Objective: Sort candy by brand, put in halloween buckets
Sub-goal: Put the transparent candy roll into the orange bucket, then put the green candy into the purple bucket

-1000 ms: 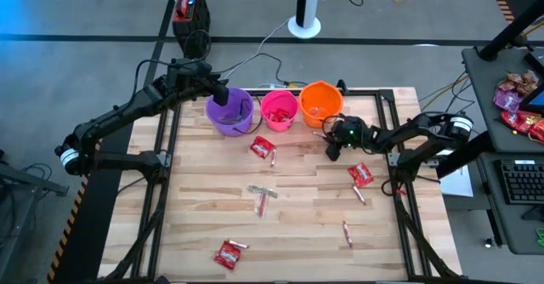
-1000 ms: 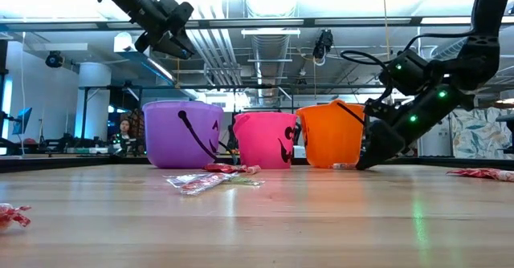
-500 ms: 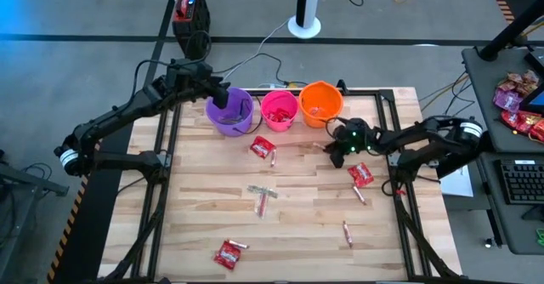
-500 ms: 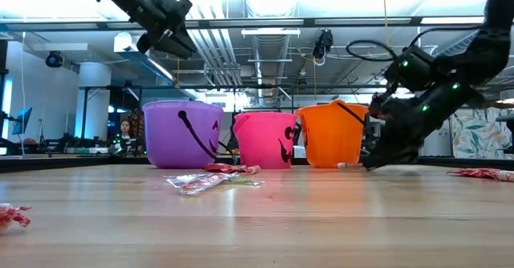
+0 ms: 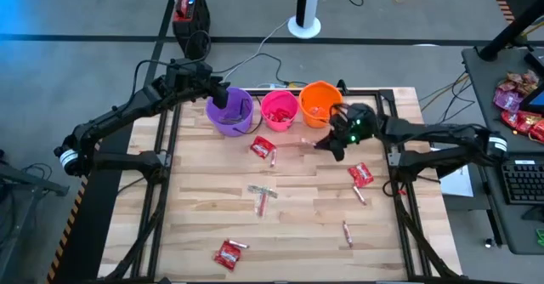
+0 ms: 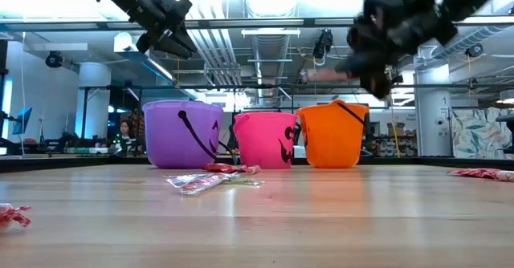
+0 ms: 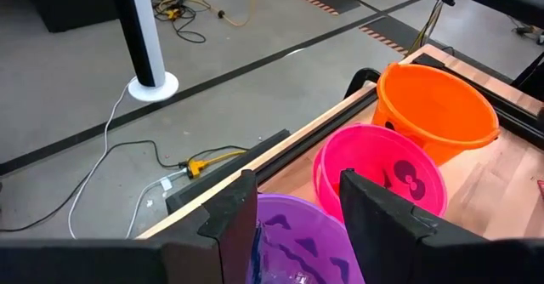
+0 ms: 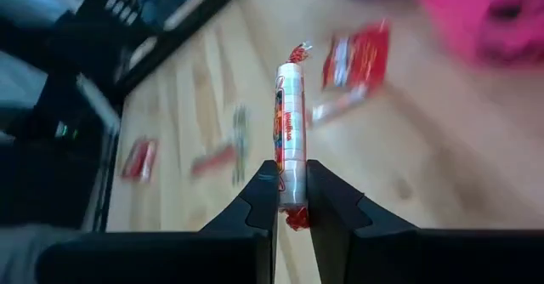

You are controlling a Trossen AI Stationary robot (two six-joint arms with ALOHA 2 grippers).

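Observation:
Three buckets stand in a row at the table's far edge: purple (image 5: pixel 229 112), pink (image 5: pixel 279 110) and orange (image 5: pixel 320 103). My right gripper (image 5: pixel 330 142) hovers just near of the orange bucket (image 6: pixel 333 136), shut on a pink-white stick candy (image 8: pixel 289 122). My left gripper (image 5: pixel 223 97) hangs open above the purple bucket (image 7: pixel 297 241). Red packets (image 5: pixel 263 148) (image 5: pixel 360 174) (image 5: pixel 228 253) and thin sticks (image 5: pixel 263 195) (image 5: pixel 347 232) lie flat on the wood. My right gripper pinches the stick candy between its two fingers near one twisted end (image 8: pixel 290 201). The rest of the stick (image 6: pixel 325 74) juts out past the fingertips, in line with the fingers. It is lifted clear of the table, roughly level, pointing toward the table's left.
A heap of red and pink wrappers (image 5: pixel 518 105) sits on a side desk to the right, off the table. A black frame runs along the table's edges (image 5: pixel 399 182). Bare wood lies between the scattered sweets in the table's middle.
My right gripper has risen from the tabletop beside the orange bucket to above that bucket's rim, shifting a little toward the table's left and near edge. The pink-white stick has come up with it, lifted clear of the wood.

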